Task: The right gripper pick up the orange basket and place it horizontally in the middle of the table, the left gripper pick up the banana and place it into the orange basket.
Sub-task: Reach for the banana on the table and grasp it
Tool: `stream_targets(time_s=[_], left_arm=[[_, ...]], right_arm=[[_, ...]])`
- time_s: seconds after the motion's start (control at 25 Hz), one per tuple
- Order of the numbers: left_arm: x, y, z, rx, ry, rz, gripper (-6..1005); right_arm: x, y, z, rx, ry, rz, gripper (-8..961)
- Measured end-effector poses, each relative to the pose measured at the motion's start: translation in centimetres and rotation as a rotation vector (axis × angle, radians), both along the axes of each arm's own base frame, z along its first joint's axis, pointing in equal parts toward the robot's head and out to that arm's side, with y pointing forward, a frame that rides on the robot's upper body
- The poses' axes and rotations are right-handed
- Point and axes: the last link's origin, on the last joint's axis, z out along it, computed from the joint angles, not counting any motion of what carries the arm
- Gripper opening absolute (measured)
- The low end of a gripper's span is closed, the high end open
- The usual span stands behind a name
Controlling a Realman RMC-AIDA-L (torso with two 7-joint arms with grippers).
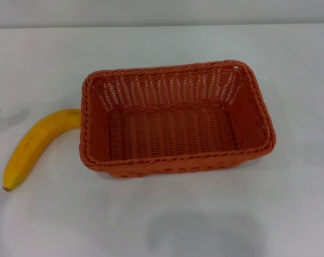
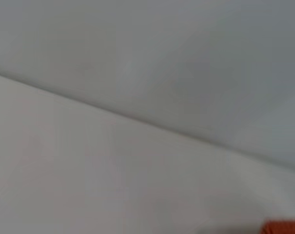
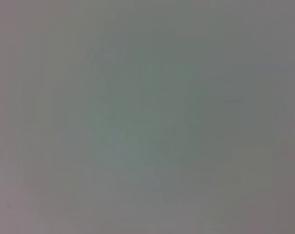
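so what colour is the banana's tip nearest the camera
Brown, on the yellow banana; the head view shows it best.

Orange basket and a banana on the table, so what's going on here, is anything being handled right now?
Nothing is being handled. The orange basket sits empty and upright on the white table, long side across the head view. The banana lies on the table at the basket's left, its stem end hidden at the basket's side. Neither gripper shows in any view; the left wrist view catches only an orange sliver in one corner. The banana is not yet in the basket.

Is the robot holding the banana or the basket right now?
No, neither. The banana and the orange basket both lie free on the table, with no pincer in view.
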Motion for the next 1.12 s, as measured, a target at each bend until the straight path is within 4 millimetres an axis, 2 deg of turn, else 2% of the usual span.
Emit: stream_targets(time_s=[0.16, 0.32, 0.48, 1.08, 1.12], left_arm=[[2.3, 1.7, 0.4, -0.177, 0.136, -0.037, 888], [3.0, 2.3, 0.0, -0.344, 0.278, -0.034, 888], [3.7, 2.9, -0.8, -0.401, 0.328, -0.047, 888], [4.8, 5.0, -7.2, -0.541, 0.465, -0.101, 884], [4.8, 5.0, -7.2, -0.541, 0.465, -0.101, 881]], right_arm=[[-0.1, 0.1, 0.3, 0.008, 0.0, 0.004, 648], [-0.5, 0.5, 0.3, 0.01, 0.006, 0.02, 649], [-0.4, 0.2, 0.0, 0.009, 0.013, 0.02, 649], [-0.1, -0.5, -0.6, -0.001, 0.028, 0.01, 650], [-0.1, -0.5, -0.5, 0.001, 0.028, 0.011, 650]])
